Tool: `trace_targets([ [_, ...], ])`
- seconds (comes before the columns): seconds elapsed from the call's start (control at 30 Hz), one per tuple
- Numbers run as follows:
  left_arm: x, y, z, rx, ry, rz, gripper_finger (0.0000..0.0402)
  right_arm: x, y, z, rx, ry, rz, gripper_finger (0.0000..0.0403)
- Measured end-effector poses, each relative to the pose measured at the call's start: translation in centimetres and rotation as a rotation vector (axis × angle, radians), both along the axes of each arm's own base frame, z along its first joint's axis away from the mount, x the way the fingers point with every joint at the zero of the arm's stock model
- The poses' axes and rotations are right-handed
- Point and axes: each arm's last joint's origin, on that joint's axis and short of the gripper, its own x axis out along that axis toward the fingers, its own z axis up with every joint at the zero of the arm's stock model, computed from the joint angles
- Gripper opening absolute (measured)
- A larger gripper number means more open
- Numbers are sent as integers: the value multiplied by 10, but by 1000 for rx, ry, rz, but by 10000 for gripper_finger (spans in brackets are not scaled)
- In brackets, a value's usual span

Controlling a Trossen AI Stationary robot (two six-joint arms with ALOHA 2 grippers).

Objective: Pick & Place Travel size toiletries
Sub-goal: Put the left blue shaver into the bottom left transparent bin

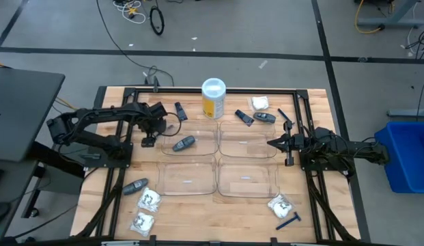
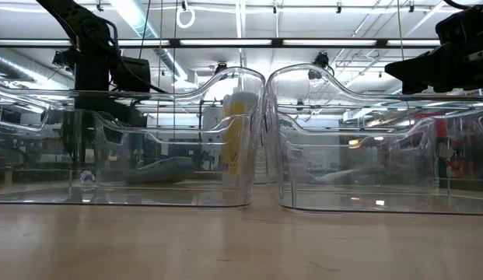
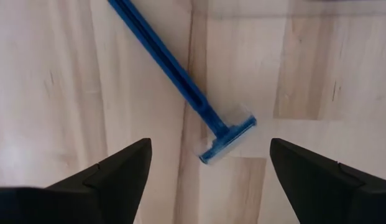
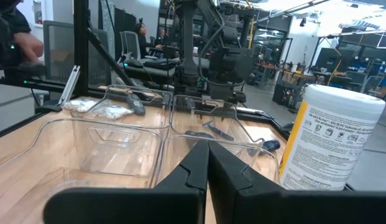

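Hovering my left gripper (image 3: 208, 163), fingers wide, over the blue razor (image 3: 180, 81) at frame centre, I drop straight, straddling its handle; right gripper (image 1: 272, 143) waits pinched.

We see a bright blue razor (image 3: 180, 81) on the pale, light-grained wooden table (image 3: 317, 68). A yellow canister (image 1: 213, 100) with white lid stands near the far edge, beside four clear trays (image 1: 190, 140).

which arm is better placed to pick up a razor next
Left. The left gripper is open, with a blue razor on the wood framed between its fingers. The right gripper is shut, pointing across the clear trays.
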Motion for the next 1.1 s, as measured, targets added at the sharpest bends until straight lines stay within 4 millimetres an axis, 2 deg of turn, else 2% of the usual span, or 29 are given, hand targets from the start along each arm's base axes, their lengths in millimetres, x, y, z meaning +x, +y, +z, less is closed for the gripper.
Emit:
trace_targets([
  [0.17,-5,-3,-9,-11,21,-19,330,0,0,0,0,0,0,12],
  [0.77,-2,-1,-9,21,-17,-23,329,0,0,0,0,0,0,12],
  [1.1,-6,-4,8,79,-108,-54,329,0,0,0,0,-1,0,12],
])
